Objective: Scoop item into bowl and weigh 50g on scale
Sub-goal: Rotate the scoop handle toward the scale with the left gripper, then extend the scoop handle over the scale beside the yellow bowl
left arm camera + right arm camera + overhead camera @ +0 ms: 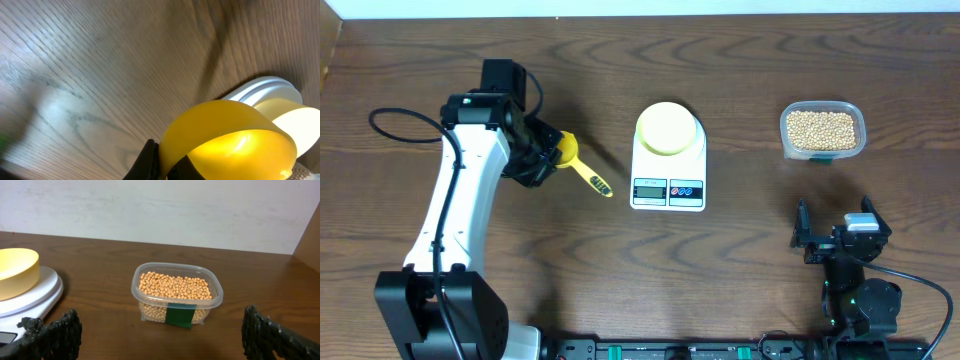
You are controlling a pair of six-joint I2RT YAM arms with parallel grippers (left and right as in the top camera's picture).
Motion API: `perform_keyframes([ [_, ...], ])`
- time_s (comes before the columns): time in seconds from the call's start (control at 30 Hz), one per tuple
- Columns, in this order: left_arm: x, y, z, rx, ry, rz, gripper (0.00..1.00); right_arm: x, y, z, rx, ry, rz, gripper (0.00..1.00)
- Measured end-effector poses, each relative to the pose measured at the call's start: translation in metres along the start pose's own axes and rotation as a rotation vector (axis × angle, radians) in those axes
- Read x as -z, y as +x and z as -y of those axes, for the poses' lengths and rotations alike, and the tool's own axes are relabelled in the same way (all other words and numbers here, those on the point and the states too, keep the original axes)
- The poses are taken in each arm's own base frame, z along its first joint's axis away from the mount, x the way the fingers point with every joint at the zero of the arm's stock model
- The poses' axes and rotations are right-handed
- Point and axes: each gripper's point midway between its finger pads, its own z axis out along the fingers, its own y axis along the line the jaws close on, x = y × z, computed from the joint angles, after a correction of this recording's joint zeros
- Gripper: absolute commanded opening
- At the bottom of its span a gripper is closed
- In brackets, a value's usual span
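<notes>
In the overhead view, the bowl (668, 128) is seen set on the round platform of the scale (668, 190) at the middle of the desk (740, 290). No beans are seen in it. The beans (820, 127) are all kept in a clear plastic tub (856, 128), well to the right of the scale. The left end effector (548, 156) is clenched on a yellow scoop (570, 152) left of the scale, apparently at the cup, with the handle pointing away. The right end effector (832, 238) is parked near the front edge, released and empty.

In the left wrist view, the scoop's cup (230, 135) is shown close up and empty, pinched at its lower edge. It is lifted off the desk. The bowl (295, 117) and scale (265, 87) are seen beyond it.

In the right wrist view, the fingers (55, 335) are spread wide, the full tub (177, 316) between and beyond them.

Only the pick-up of the scoop is judged done. Scooping, tipping into the bowl and weighing are left.
</notes>
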Motion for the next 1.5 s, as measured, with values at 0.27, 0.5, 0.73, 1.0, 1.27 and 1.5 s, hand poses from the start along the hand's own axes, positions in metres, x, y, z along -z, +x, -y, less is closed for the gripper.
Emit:
perform_keyframes([
  [0.27, -0.002, 0.013, 0.006, 0.061, -0.002, -0.013, 0.08, 0.0, 0.0, 0.0, 0.0, 0.0, 0.0, 0.99],
  [0.5, -0.005, 0.028, 0.012, 0.054, -0.005, -0.028, 0.08, 0.0, 0.0, 0.0, 0.0, 0.0, 0.0, 0.99],
  [0.73, -0.007, 0.041, 0.017, 0.04, -0.009, -0.038, 0.08, 0.0, 0.0, 0.0, 0.0, 0.0, 0.0, 0.99],
  [1.0, -0.009, 0.054, 0.021, 0.064, -0.017, -0.044, 0.08, 0.0, 0.0, 0.0, 0.0, 0.0, 0.0, 0.99],
  [1.27, -0.011, 0.063, 0.023, 0.104, -0.025, -0.039, 0.08, 0.0, 0.0, 0.0, 0.0, 0.0, 0.0, 0.99],
  [1.5, -0.011, 0.065, 0.024, 0.118, -0.028, -0.037, 0.08, 0.0, 0.0, 0.0, 0.0, 0.0, 0.0, 0.99],
])
